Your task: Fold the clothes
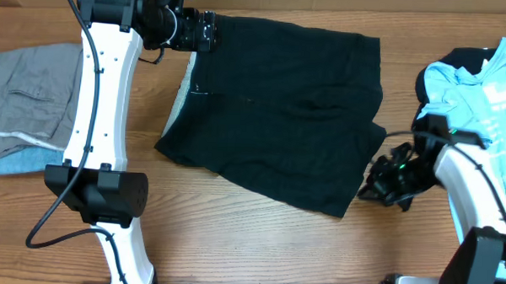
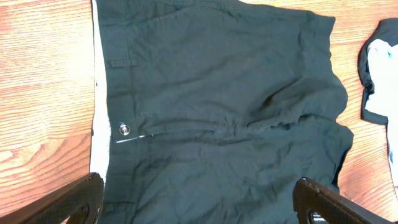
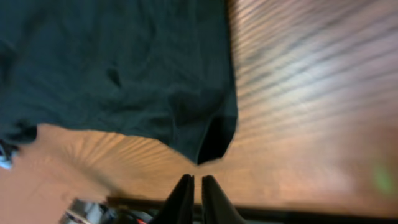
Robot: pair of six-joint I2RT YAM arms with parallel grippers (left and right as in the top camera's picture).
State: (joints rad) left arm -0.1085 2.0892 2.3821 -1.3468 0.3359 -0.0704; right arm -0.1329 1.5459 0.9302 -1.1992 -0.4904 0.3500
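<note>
1. Lying spread out at the middle of the table (image 1: 258,243), the black shorts (image 1: 279,109) are seen with the pale waistband (image 1: 183,93) at the left and the leg openings at the right.
2. The left gripper (image 1: 208,31) is held over the far left corner of the shorts, by the waistband.
3. In the left wrist view its fingers (image 2: 74,199) are spread as wide as the picture allows, one at each lower corner, and nothing is gripped between them; only the shorts (image 2: 224,112) lie below.
4. A metal snap (image 2: 125,129) and a belt loop (image 2: 118,63) are shown along the waistband (image 2: 99,124).
5. The right gripper (image 1: 376,187) is placed low at the near right corner of the shorts, just beside the hem.
6. In the right wrist view its jaws (image 3: 197,186) are drawn almost together, with only a thin slit left, and no cloth is seen between them; the corner of the shorts (image 3: 124,74) lies just past the tips.
7. A light blue T-shirt (image 1: 483,82) is heaped at the far right over a dark piece (image 1: 458,58).
8. A grey garment (image 1: 27,88) is laid at the left edge, with a blue piece (image 1: 24,161) beneath its near side.
</note>
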